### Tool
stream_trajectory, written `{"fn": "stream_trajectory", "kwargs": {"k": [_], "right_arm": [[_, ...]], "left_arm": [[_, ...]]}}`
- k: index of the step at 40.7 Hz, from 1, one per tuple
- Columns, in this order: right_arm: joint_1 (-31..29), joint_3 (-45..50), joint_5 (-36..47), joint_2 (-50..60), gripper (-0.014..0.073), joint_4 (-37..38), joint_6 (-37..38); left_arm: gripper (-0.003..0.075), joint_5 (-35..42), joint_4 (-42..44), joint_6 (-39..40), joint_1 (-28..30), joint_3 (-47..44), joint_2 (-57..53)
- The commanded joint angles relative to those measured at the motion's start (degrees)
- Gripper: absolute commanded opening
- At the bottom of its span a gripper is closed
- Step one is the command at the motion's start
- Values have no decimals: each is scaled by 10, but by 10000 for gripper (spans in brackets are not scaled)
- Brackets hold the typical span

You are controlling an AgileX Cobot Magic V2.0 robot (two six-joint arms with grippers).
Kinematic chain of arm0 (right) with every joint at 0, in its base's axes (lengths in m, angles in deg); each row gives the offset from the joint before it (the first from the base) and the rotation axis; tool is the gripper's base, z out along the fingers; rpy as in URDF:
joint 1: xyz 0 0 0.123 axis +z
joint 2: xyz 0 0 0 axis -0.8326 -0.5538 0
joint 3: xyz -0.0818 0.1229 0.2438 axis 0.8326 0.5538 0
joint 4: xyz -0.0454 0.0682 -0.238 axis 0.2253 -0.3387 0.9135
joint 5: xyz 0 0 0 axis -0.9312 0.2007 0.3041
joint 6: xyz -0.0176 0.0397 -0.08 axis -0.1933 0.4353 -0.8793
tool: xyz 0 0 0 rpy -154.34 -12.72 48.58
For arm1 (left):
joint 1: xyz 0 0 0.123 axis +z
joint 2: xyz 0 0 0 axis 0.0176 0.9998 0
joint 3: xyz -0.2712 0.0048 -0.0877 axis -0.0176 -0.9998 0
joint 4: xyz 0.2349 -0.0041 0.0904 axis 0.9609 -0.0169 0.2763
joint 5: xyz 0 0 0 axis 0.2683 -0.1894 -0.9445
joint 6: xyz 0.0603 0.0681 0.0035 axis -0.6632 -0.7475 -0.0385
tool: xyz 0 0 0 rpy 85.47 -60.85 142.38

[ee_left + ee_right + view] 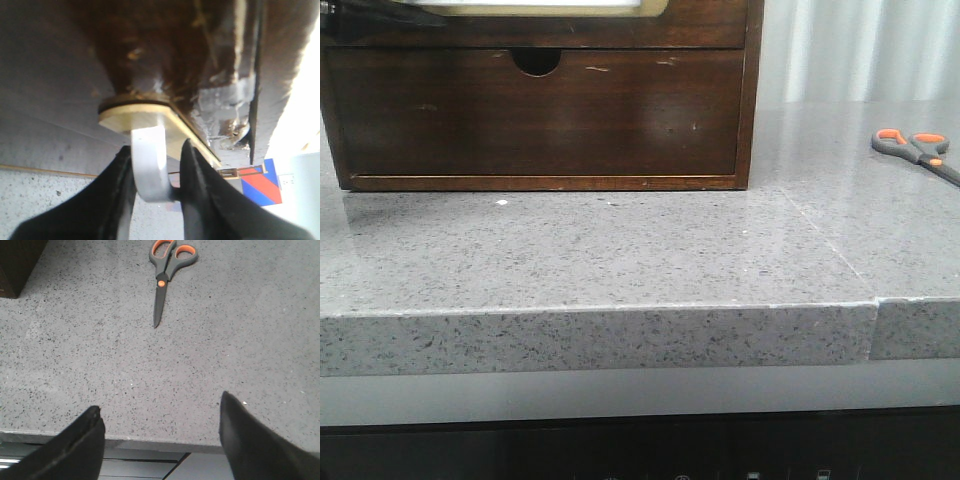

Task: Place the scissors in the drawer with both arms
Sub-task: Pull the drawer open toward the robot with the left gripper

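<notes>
A: Left wrist view: how is the near arm posed?

B: The left gripper (156, 172) is seen close up, its two dark fingers (197, 180) closed around a pale curved handle (149, 162). That handle is fixed to a cream-tan rim (135, 114) set against dark brown wood, taken to be the drawer (170, 55). Much of this picture is blurred, and the drawer's inside is hidden.

A: And the other arm?

B: In the right wrist view the right gripper (160, 430) is held above the near edge of the grey speckled counter (240, 340), its fingers (82, 440) spread wide with nothing between them. The scissors (165, 275) are seen farther off, lying flat on the counter, blades closed, well apart from the fingertips.

A: What is shown from the front?

B: Only part of the left gripper is seen there, at the top left corner. The wooden cabinet (545, 110) is stood at the back left of the counter (620, 250); its lower drawer (530, 115) with the semicircular notch is shut. The upper drawer (530, 8) is cut off by the frame edge, so only a strip of its white panel is made out. The scissors (917, 150) lie at the far right, partly cut off, well apart from the cabinet. No contents of either drawer can be seen.
</notes>
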Motion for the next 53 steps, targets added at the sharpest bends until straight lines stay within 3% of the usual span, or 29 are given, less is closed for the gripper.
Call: {"fn": "stream_trajectory", "kwargs": {"k": [1, 18, 26, 30, 39, 53], "right_arm": [[1, -16, 36, -6, 512, 10, -4], [1, -16, 36, -6, 512, 10, -4], [1, -16, 36, -6, 512, 10, -4], [1, -16, 36, -6, 512, 10, -4], [1, -16, 36, -6, 512, 10, -4], [1, -16, 36, -6, 512, 10, -4]], "left_arm": [[83, -59, -34, -27, -2, 3, -33], [83, -87, -34, -44, -2, -198, -238], [95, -46, -33, -44, -2, -264, -330], [162, -44, -30, -44, -2, -270, -340], [463, -41, -25, -44, -2, -270, -339], [484, -29, 76, -14, -1, -269, -413]]}}
